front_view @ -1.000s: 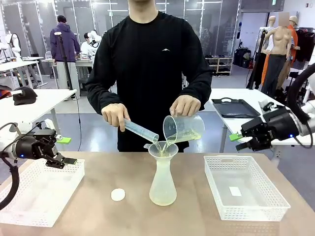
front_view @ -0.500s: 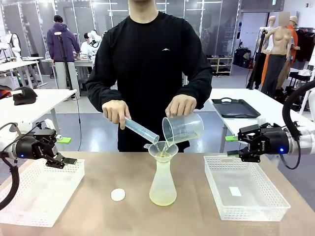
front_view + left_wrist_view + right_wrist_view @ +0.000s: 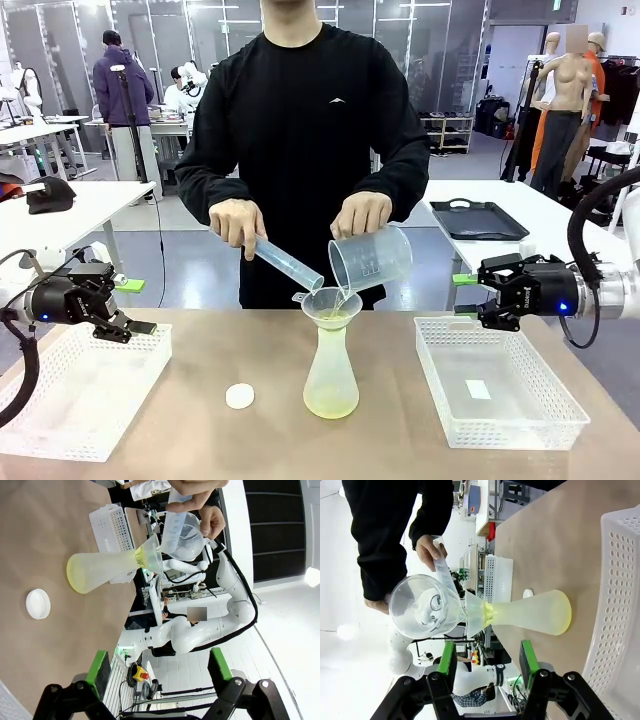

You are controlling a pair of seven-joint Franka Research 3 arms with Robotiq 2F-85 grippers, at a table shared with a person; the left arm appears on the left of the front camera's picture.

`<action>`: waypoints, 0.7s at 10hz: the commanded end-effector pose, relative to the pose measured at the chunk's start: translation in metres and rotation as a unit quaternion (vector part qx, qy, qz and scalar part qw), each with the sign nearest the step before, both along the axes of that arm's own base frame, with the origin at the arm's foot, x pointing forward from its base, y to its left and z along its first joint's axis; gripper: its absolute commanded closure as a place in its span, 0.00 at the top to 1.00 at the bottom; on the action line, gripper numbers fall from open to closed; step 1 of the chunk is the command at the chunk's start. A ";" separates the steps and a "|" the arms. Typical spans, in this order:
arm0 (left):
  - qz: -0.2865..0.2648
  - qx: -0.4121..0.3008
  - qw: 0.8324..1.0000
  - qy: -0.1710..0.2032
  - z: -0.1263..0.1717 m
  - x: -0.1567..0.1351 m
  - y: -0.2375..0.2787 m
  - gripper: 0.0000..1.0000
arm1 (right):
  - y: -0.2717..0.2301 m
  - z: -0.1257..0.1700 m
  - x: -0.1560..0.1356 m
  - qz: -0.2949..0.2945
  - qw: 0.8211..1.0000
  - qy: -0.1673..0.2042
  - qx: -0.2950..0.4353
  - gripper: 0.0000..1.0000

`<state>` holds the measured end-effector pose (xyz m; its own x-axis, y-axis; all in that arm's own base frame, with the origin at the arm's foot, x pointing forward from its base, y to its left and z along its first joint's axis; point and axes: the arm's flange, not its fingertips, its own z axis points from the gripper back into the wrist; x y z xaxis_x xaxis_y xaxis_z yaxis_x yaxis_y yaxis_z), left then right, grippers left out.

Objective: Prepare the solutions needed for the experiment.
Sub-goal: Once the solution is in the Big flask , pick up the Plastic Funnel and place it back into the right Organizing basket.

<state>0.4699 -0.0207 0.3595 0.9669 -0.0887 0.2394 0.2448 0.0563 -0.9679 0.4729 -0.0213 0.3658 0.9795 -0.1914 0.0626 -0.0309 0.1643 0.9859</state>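
Green pads parted, the left gripper hangs empty over the left basket. At mid-table the solutions lie as a shallow yellow-green layer in the flask, under a funnel into which a person tips a cylinder and a beaker. Liquid sloshes, so it is probably best carried upright, with the flask gripped at its narrow neck. The right gripper, jaws apart and empty, hovers by the right basket.
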 end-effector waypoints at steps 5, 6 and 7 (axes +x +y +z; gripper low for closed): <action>-0.002 0.001 1.000 -0.005 0.001 0.000 -0.001 1.00 | -0.003 -0.001 0.000 -0.004 1.000 0.001 0.000 0.64; -0.002 0.001 1.000 -0.005 0.001 0.000 -0.001 1.00 | -0.003 -0.001 0.000 -0.004 1.000 0.001 0.000 0.64; -0.002 0.001 1.000 -0.005 0.001 0.000 -0.001 1.00 | -0.003 -0.001 0.000 -0.004 1.000 0.001 0.000 0.64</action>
